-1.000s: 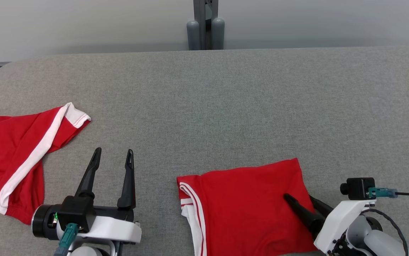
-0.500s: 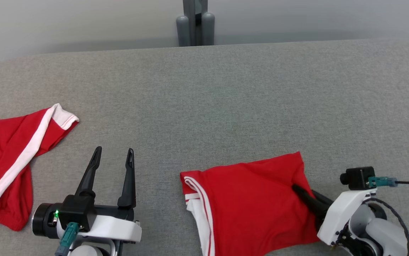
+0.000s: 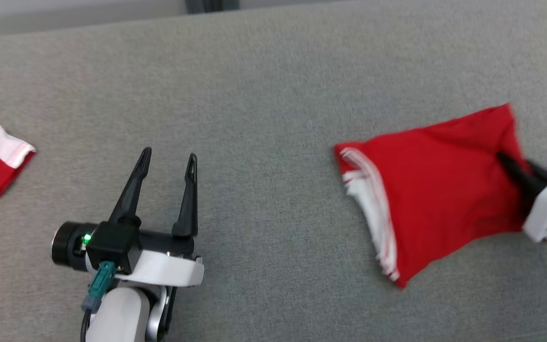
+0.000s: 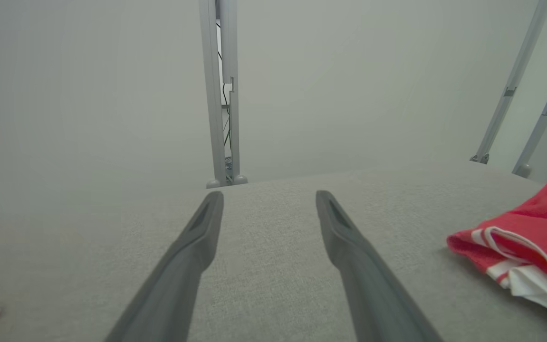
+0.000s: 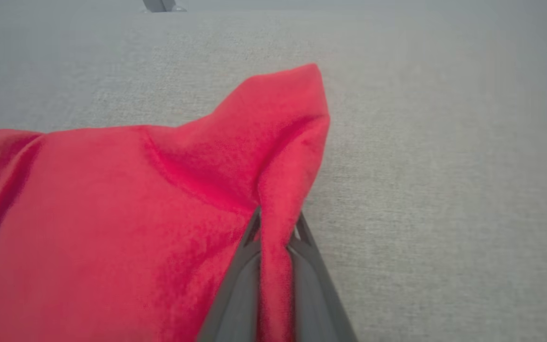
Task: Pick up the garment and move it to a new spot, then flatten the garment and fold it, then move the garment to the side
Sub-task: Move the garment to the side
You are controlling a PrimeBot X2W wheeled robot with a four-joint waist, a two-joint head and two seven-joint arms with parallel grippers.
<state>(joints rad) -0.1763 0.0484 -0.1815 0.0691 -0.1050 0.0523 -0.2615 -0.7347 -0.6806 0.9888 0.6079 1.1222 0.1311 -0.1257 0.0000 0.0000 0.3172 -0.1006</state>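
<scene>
Right end effector [image 5: 277, 222] pinching fold at red garment [image 3: 435, 190] edge. Left end effector [image 3: 167, 156] spread over grey tabletop [image 3: 273, 95], garment well to its right.

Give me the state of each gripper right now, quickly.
Left gripper: open, fingers spread, holding nothing.
Right gripper: shut, fingers pinching an edge fold of the red garment.

Light is even and soft; my left gripper [image 3: 168, 153] casts barely a shadow. My head view is smeared with motion blur, worst on the garment [image 3: 444, 185]. My left wrist view looks hazy, posts [image 4: 511, 90] leaning at its edge.
</scene>
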